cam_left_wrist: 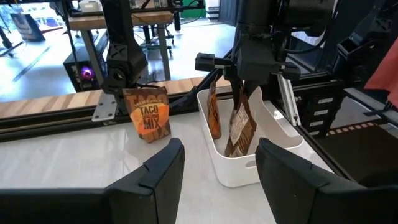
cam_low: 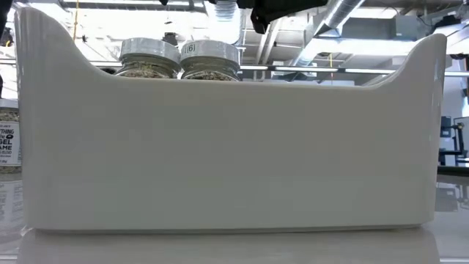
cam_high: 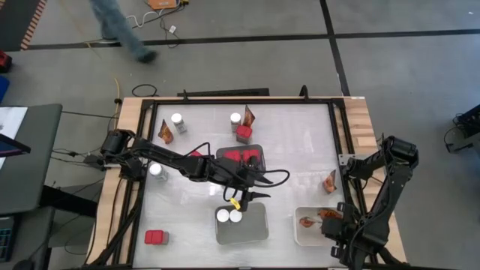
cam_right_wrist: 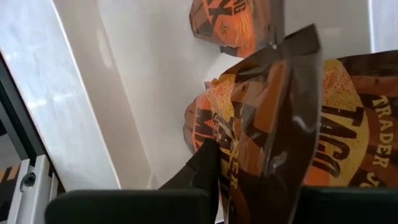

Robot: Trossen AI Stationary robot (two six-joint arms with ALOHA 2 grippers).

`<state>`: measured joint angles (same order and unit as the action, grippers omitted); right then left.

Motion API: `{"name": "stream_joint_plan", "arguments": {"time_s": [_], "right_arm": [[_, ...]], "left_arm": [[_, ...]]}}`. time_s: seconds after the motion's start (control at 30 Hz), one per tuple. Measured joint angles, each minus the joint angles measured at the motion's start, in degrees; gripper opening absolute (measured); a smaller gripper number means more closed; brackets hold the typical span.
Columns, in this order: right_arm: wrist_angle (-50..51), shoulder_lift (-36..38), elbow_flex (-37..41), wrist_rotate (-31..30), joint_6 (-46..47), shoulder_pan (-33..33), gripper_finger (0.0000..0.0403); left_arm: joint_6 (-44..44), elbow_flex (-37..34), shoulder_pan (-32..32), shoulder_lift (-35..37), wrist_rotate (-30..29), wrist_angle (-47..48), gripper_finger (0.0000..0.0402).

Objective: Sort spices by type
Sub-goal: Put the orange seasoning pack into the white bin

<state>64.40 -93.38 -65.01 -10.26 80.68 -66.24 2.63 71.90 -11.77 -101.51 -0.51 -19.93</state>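
**Packet going into the white tray**

A concrete workshop floor surrounds a pale, glossy table framed in light wood. On the table, seen from above, the right gripper point(cam_high: 328, 218) is held over the white tray point(cam_high: 300, 234) at 5 o'clock, where at least 2 orange-brown packets point(cam_high: 307, 222) already are. Another packet point(cam_left_wrist: 241, 127) is pinched by its top edge between that gripper's fingers and hangs into the tray; the jaws are nearly closed on it. The left gripper point(cam_high: 253, 196) is held near table centre, its fingers point(cam_left_wrist: 163, 163) spread partway with nothing between them, just above the grey tray point(cam_high: 253, 231) holding 2 white-lidded jars point(cam_high: 229, 216).

1 loose packet point(cam_high: 331, 182) stands at 3 o'clock, 2 more point(cam_high: 166, 133) near 11 and 12 o'clock. The packets look light, thin and crinkly, likely to flex and slide, so a pinch on the sealed top edge is judged safest. The jars appear rigid, smooth and round, best taken across the lid. The red boxes point(cam_high: 157, 238) look stiff and flat-sided, easily gripped across 2 faces.
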Motion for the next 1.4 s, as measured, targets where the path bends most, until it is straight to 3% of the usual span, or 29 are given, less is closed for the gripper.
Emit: {"name": "stream_joint_plan", "arguments": {"time_s": [0.7,1.17,1.4], "right_arm": [[2.52,-0.02,-0.02,-0.01,3.89,0.0,0.0068],[3.21,-0.07,-1.17,-0.03,3.52,0.0,0.019],[14.08,-0.07,-8.34,-0.08,3.49,0.0,0.0214]], "left_arm": [[-0.02,0.02,0.0,-0.02,-0.04,-0.06,0.019],[0.41,0.02,0.0,-0.02,-0.04,-0.06,0.019],[0.57,0.02,0.21,-0.02,-0.07,-0.08,0.019]]}}
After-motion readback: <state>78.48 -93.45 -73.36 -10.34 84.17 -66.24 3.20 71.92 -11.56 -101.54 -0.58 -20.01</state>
